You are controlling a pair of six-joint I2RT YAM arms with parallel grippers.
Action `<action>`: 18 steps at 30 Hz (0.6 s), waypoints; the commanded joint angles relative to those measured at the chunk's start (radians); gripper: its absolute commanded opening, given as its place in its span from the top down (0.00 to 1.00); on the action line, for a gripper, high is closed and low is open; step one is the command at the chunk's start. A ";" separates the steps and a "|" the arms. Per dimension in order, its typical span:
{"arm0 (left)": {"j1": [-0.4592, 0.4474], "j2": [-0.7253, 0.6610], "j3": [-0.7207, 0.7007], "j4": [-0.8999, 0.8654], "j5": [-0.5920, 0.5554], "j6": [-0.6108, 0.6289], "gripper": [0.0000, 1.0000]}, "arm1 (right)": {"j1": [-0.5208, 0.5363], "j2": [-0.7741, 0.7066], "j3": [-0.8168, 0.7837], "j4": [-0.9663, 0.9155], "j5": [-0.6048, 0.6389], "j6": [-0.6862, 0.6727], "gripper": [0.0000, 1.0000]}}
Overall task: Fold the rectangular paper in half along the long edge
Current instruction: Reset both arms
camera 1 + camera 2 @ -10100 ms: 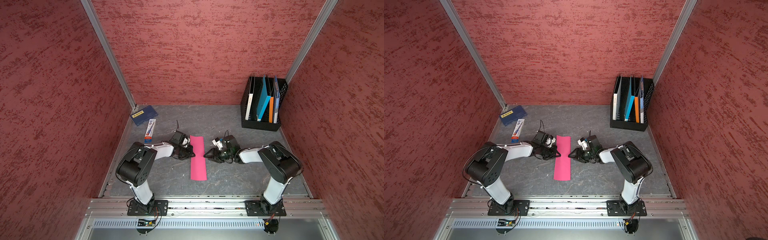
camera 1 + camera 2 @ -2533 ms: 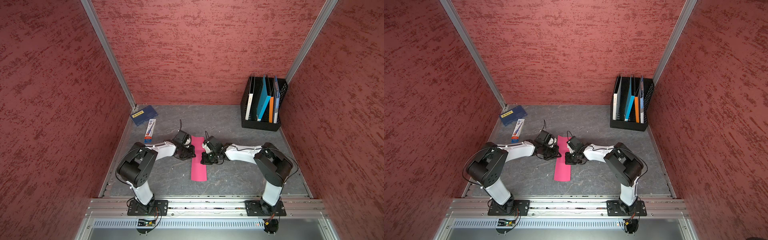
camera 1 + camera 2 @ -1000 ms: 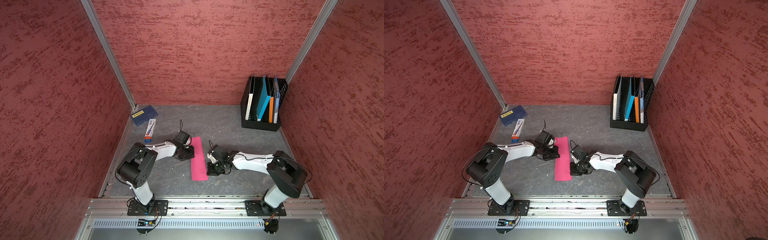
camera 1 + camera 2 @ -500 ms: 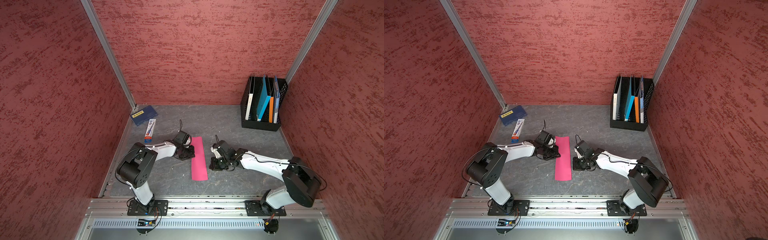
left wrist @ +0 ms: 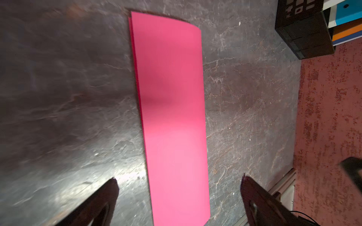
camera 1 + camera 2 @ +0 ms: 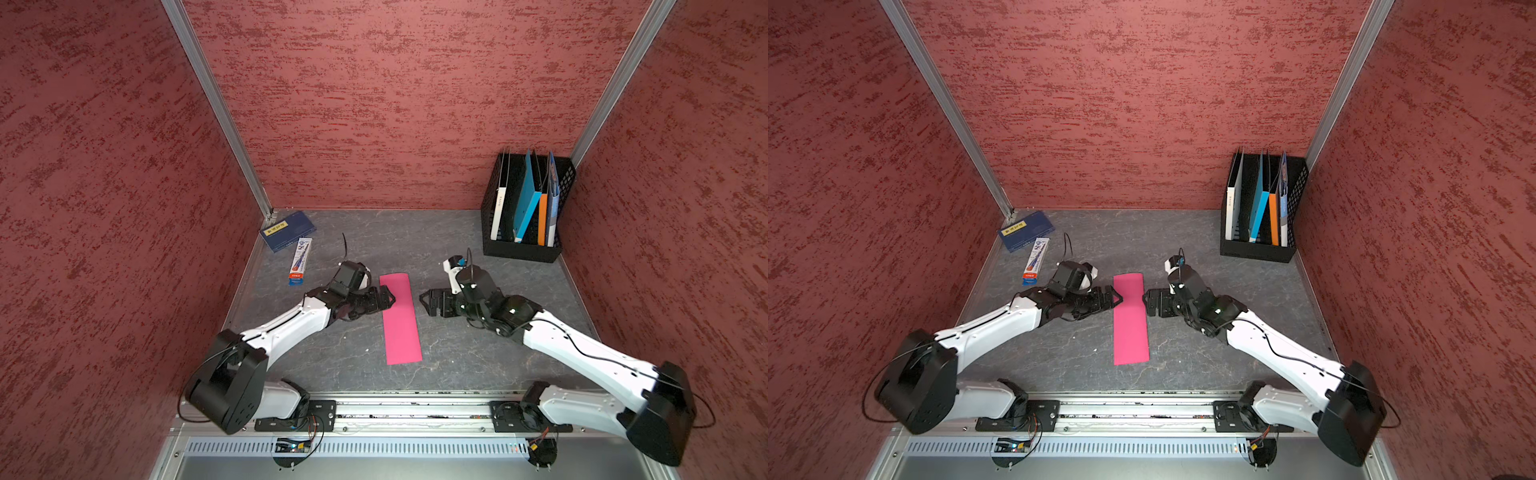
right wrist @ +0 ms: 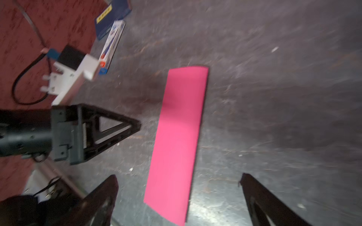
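Observation:
The rectangular paper [image 6: 400,318] [image 6: 1130,318] lies flat on the grey table as a narrow bright pink strip. A second layer's edge shows along one long side in the left wrist view [image 5: 172,117]. My left gripper [image 6: 390,298] [image 6: 1119,298] sits at the strip's left long edge, jaws wide open and empty [image 5: 179,180]. My right gripper [image 6: 422,300] [image 6: 1145,300] faces it from the right, just off the other long edge. It is also wide open with nothing between its fingers [image 7: 179,178]. The paper [image 7: 180,137] lies untouched below both.
A black file rack [image 6: 525,216] with blue and orange folders stands at the back right. A navy booklet [image 6: 288,230] and a slim white box [image 6: 300,262] lie at the back left. Red walls close three sides; a metal rail [image 6: 395,409] runs along the front.
The left gripper has gone from shut to wide open, the right from half open to wide open. The right gripper has moved up and slightly back, still just off the strip's right edge. The left gripper has moved up.

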 commanded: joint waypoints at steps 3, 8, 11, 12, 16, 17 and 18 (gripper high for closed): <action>0.026 -0.219 0.115 -0.265 -0.442 0.115 0.00 | -0.025 -0.048 0.086 -0.224 0.695 -0.089 0.01; 0.083 -0.349 0.140 -0.260 -0.883 0.105 0.00 | -0.101 -0.132 -0.150 0.321 1.031 -0.527 0.01; 0.121 -0.434 -0.103 0.268 -0.675 0.647 0.00 | -0.251 -0.255 -0.426 0.733 0.490 -0.902 0.01; 0.132 -0.460 -0.155 0.354 -0.676 0.685 0.00 | -0.305 -0.292 -0.482 0.766 0.410 -0.844 0.01; 0.314 -0.474 -0.264 0.449 -0.476 0.666 0.00 | -0.529 -0.256 -0.551 0.748 0.251 -0.493 0.01; 0.362 -0.461 -0.290 0.469 -0.427 0.639 0.00 | -0.539 -0.214 -0.580 0.815 0.240 -0.490 0.01; 0.392 -0.443 -0.316 0.513 -0.393 0.628 0.00 | -0.547 -0.175 -0.604 0.895 0.236 -0.486 0.01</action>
